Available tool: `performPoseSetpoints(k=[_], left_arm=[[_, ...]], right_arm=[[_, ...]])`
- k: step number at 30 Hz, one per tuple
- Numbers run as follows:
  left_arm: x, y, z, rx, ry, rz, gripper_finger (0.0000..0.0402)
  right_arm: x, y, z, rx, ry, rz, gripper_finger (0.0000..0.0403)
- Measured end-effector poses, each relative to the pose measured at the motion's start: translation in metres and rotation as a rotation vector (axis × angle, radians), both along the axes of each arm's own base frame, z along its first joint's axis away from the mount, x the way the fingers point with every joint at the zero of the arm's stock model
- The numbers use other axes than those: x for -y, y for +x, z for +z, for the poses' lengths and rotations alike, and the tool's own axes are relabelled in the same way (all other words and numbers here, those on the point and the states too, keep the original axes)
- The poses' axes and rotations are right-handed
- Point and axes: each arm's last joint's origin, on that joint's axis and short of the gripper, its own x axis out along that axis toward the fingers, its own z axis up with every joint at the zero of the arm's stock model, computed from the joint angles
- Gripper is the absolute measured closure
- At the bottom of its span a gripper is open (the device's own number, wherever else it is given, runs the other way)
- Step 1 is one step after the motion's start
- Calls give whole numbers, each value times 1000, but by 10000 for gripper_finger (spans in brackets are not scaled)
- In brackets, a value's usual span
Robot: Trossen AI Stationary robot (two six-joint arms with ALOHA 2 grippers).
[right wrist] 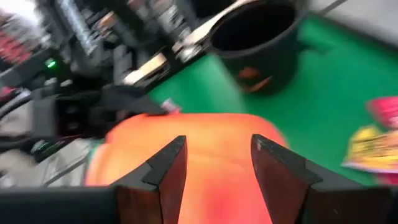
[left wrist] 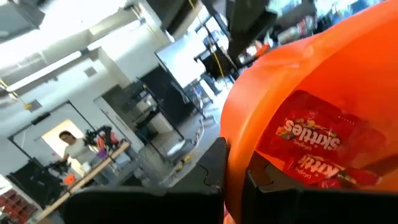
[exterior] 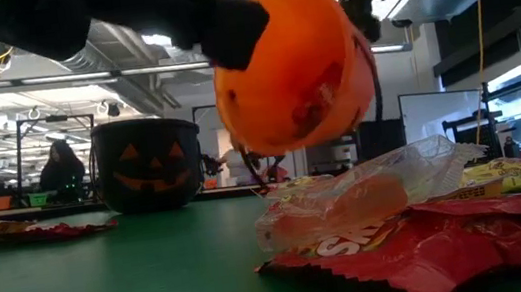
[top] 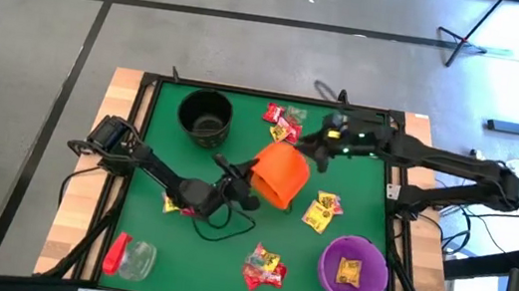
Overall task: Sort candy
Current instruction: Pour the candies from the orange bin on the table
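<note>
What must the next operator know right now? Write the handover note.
Left gripper: shut on the orange bucket rim, holding it tilted off the table, with red packets inside.
Right gripper: close against that bucket, grip unclear.
Done: one yellow packet is in the purple bucket.
Left: loose candy lies in several piles on the green mat. Black bucket looks empty.

We see a green table carrying a black bucket upper left, purple bucket lower right, a clear jar lower left, and scattered candy
</note>
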Motion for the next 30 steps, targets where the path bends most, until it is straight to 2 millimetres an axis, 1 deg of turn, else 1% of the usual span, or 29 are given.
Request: performPoseSetpoints(k=[4,8,11,17,22,27,30], left_arm=[[-1,-5,19,83,70,-37,401],[3,-1,36,93,166,-113,401],[2,4,43,115,215,-160,401],[-3,10,51,94,298,-169,401],[-8,14,46,55,242,-134,401],[-14,22,27,-69,148,-91,401],[-16,24,19,-87,92,-76,401]], right_arm=[[-3,-24,18,40,-56,-75,226],[-6,-42,28,65,-77,-114,226],[-8,-49,28,41,-67,-138,226],[-8,-50,22,-14,-52,-149,226],[-7,-49,20,-31,-51,-156,226],[-6,-48,19,-39,-55,-172,226],[-6,-47,18,-45,-57,-170,226]])
